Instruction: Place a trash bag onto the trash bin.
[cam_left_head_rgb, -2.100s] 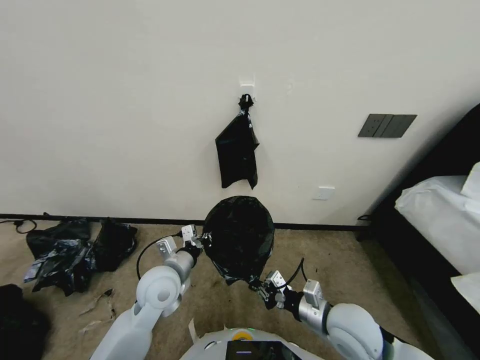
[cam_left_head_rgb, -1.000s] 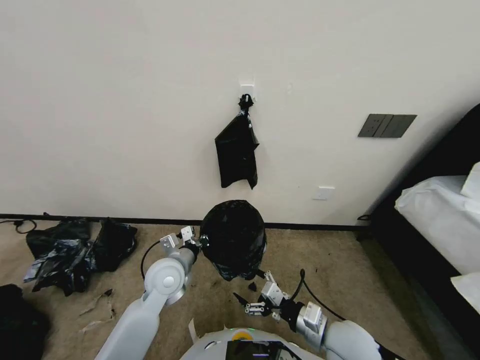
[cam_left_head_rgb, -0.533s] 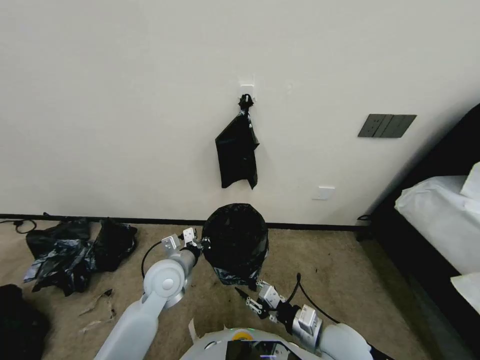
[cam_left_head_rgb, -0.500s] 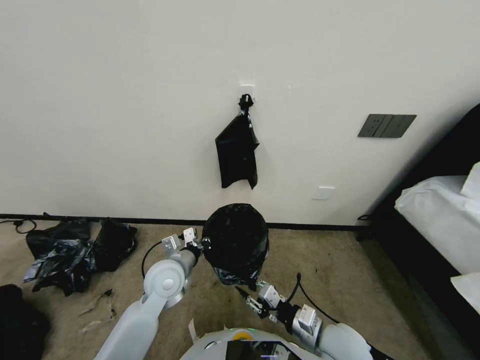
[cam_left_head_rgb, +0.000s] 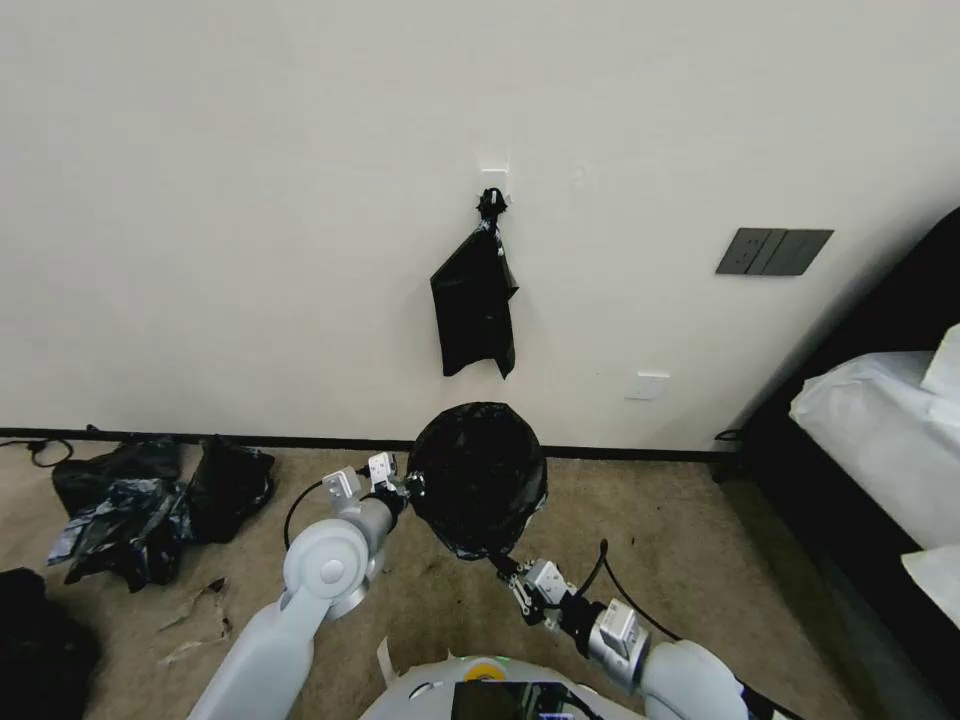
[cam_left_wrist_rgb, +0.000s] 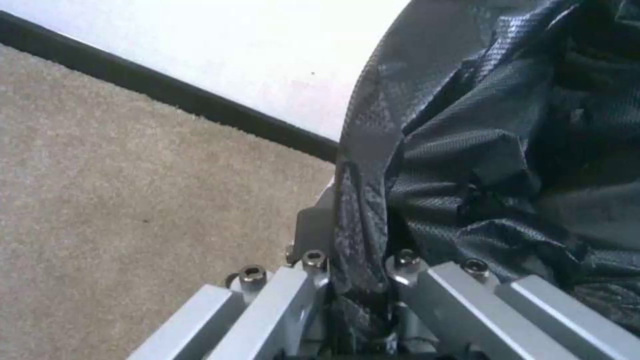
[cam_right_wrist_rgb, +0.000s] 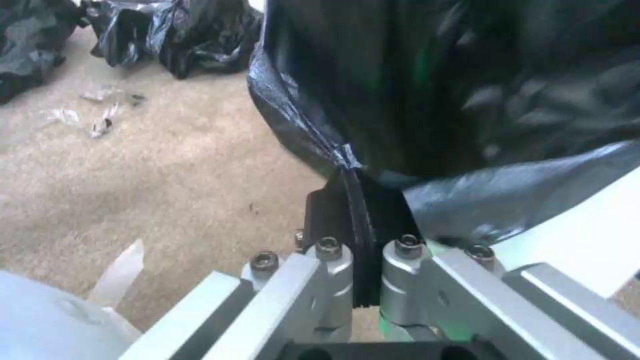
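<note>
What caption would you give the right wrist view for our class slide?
Right gripper shut on the edge of the trash bag, the glossy black film pulled taut above beige carpet.

No readable text, label or number shows anywhere

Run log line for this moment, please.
left gripper: shut on trash bag edge | right gripper: shut on near edge | bag stretched open between them

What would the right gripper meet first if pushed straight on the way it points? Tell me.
Most likely the thin glossy black plastic trash bag itself: the right gripper is shut on its near edge and points into the film. The round bin it covers would probably come next, though depth is unclear. The left gripper clamps the far-left edge.
</note>
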